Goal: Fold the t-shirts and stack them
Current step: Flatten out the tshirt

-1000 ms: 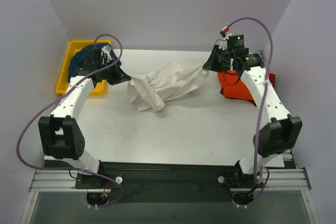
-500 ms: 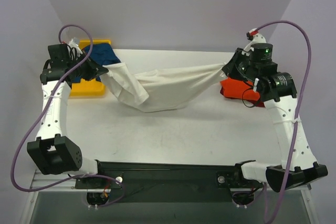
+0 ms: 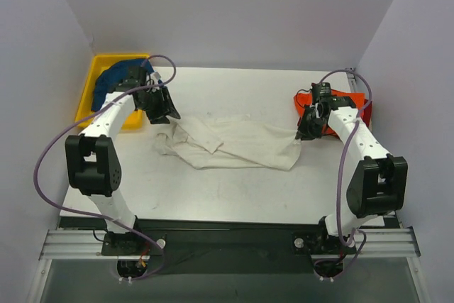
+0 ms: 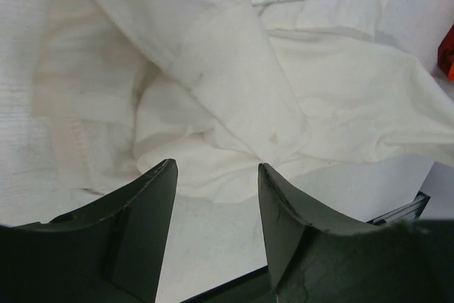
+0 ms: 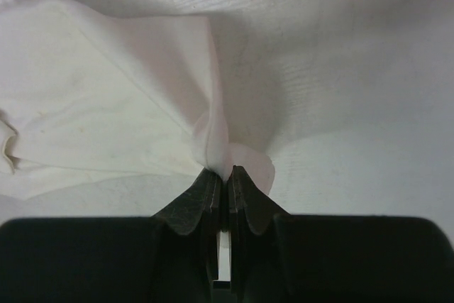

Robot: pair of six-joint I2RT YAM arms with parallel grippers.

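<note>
1. A yellow bin (image 3: 86,101) stands at the far left corner of the table (image 3: 234,189). A dark blue t-shirt (image 3: 113,77) lies in it and hangs a little over its rim.
2. An orange-red t-shirt (image 3: 306,98) lies at the far right of the table, just behind the right gripper (image 3: 306,130).
3. The off-white t-shirt (image 3: 227,145) lies spread but wrinkled across the middle of the table, between the two grippers. At its left end one part is folded over the rest.
4. The left arm reaches forward and bends inward. The left gripper (image 3: 162,108) is well above the table, just beside the left end of the shirt. Its jaws stand apart with nothing between them, and the cloth lies on the table just ahead of the fingers (image 4: 145,204).
5. The right arm also bends inward, its wrist well above the table. The right gripper is clenched on the right edge of the off-white t-shirt, and the pinched cloth rises in a small ridge.
</note>
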